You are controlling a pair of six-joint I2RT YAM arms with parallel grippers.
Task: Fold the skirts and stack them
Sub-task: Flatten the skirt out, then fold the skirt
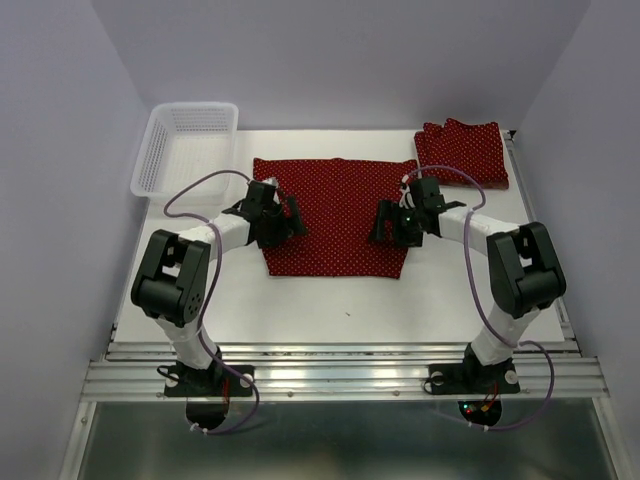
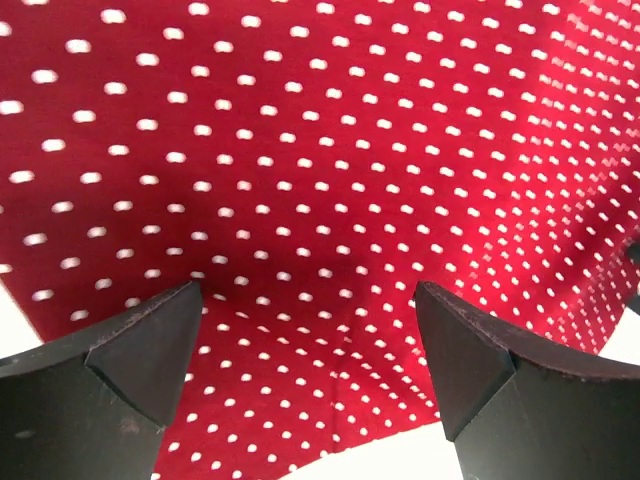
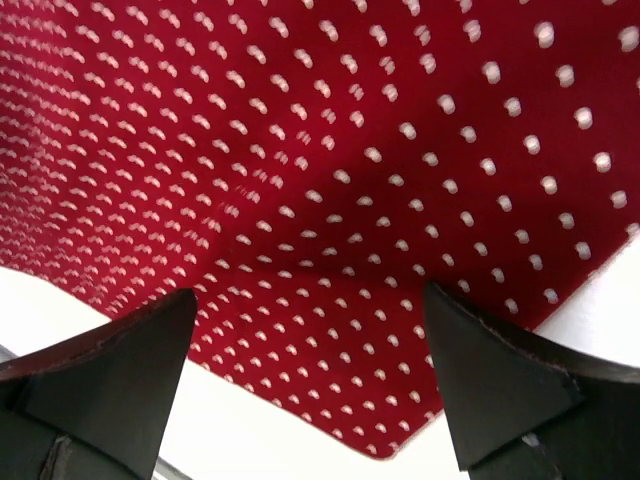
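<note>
From above, the dark red white-dotted cloth skirt (image 1: 335, 215) lies flat on the white table (image 1: 330, 305), with our left gripper (image 1: 290, 217) and right gripper (image 1: 383, 222) over its side edges. The left wrist view shows the fingers spread wide above the cloth, holding nothing. The right wrist view shows the same, so we judge that the next fold needs both grippers to pinch an edge.

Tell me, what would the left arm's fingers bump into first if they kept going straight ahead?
The dark red dotted skirt spread flat: it fills the view just beyond the open left fingers. How near is unclear, probably very close.
</note>
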